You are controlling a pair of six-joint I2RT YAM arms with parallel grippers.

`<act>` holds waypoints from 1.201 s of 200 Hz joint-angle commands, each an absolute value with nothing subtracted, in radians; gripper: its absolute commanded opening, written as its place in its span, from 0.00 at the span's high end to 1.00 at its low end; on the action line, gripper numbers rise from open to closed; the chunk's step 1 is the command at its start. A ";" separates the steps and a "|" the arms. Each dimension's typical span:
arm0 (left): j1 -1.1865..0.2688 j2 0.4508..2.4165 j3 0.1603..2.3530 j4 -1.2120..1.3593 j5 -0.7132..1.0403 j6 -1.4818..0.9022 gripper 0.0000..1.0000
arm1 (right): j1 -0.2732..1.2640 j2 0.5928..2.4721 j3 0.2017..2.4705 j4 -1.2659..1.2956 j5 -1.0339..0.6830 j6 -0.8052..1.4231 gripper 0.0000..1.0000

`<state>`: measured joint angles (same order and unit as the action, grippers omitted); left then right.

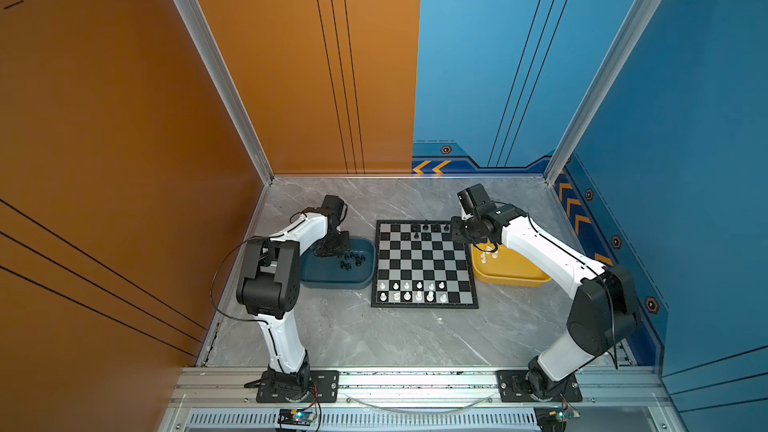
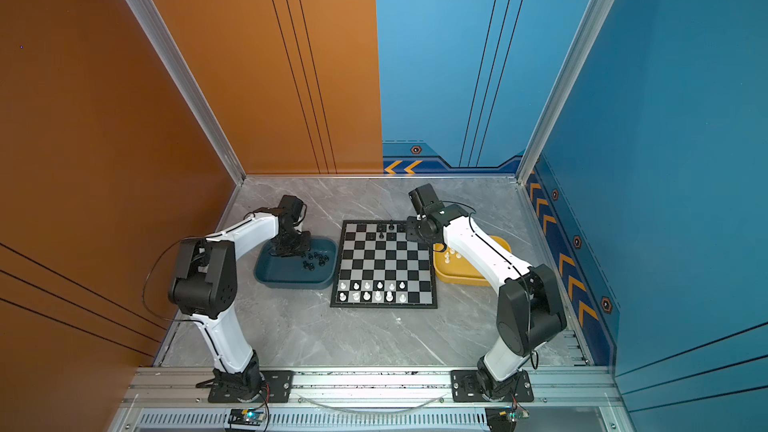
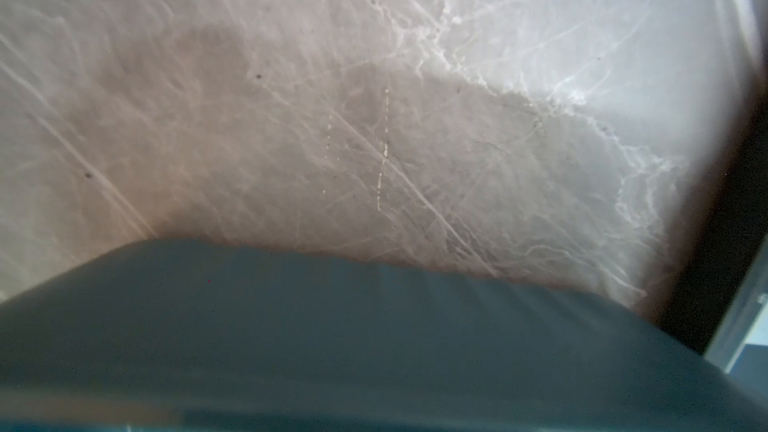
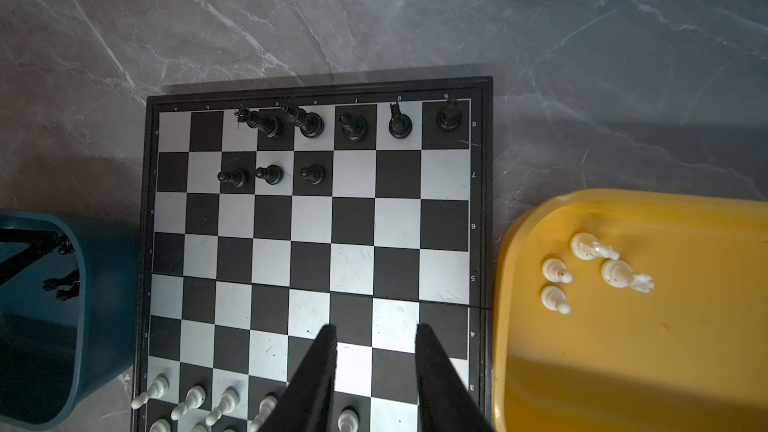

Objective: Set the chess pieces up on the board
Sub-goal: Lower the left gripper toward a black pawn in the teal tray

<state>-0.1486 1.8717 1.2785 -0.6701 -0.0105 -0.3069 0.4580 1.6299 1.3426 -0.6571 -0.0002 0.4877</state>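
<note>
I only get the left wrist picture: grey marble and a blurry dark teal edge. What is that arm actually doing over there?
Observer: In both top views the left gripper is down in the teal tray, among loose black chessmen.
Operator: Anything on the board yet?
Observer: The right wrist view shows the board with five black pieces on row 8 and three black pawns on row 7.
Operator: And the white ones?
Observer: Four white pieces sit in the yellow tray.
</note>
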 commanded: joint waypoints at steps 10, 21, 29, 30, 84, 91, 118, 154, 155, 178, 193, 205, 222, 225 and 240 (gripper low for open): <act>-0.149 1.891 1.305 -0.680 -0.035 -0.302 1.00 | 0.453 1.589 1.323 -0.658 0.004 0.497 0.66; -0.151 1.891 1.305 -0.681 -0.035 -0.302 1.00 | 0.453 1.589 1.320 -0.658 0.004 0.497 0.66; -0.153 1.891 1.307 -0.680 -0.035 -0.302 1.00 | 0.453 1.588 1.319 -0.658 0.004 0.497 0.66; -0.153 1.890 1.307 -0.681 -0.035 -0.302 1.00 | 0.452 1.586 1.319 -0.658 0.005 0.497 0.66; -0.169 1.866 1.307 -0.684 -0.044 -0.301 1.00 | 0.451 1.574 1.310 -0.658 0.006 0.499 0.66; -0.171 1.861 1.307 -0.687 -0.046 -0.301 1.00 | 0.451 1.574 1.308 -0.658 0.005 0.499 0.66; -0.182 1.835 1.308 -0.703 -0.051 -0.301 1.00 | 0.451 1.571 1.303 -0.658 0.001 0.500 0.67; -0.194 1.780 1.315 -0.739 -0.071 -0.293 1.00 | 0.453 1.567 1.299 -0.655 -0.001 0.500 0.67; -0.194 1.778 1.315 -0.739 -0.072 -0.293 1.00 | 0.452 1.567 1.299 -0.656 -0.002 0.499 0.67; -0.201 1.734 1.325 -0.766 -0.078 -0.287 1.00 | 0.451 1.569 1.294 -0.652 -0.004 0.498 0.67; -0.208 1.709 1.341 -0.786 -0.087 -0.283 1.00 | 0.451 1.570 1.294 -0.648 -0.008 0.498 0.67; -0.213 1.691 1.361 -0.804 -0.097 -0.278 1.00 | 0.451 1.572 1.295 -0.646 -0.013 0.497 0.67; -0.232 1.671 1.398 -0.826 -0.103 -0.272 1.00 | 0.450 1.575 1.296 -0.641 -0.017 0.495 0.67; -0.235 1.668 1.407 -0.829 -0.102 -0.270 1.00 | 0.451 1.575 1.296 -0.641 -0.016 0.495 0.67; -0.259 1.667 1.453 -0.839 -0.094 -0.263 1.00 | 0.450 1.577 1.296 -0.640 -0.018 0.492 0.67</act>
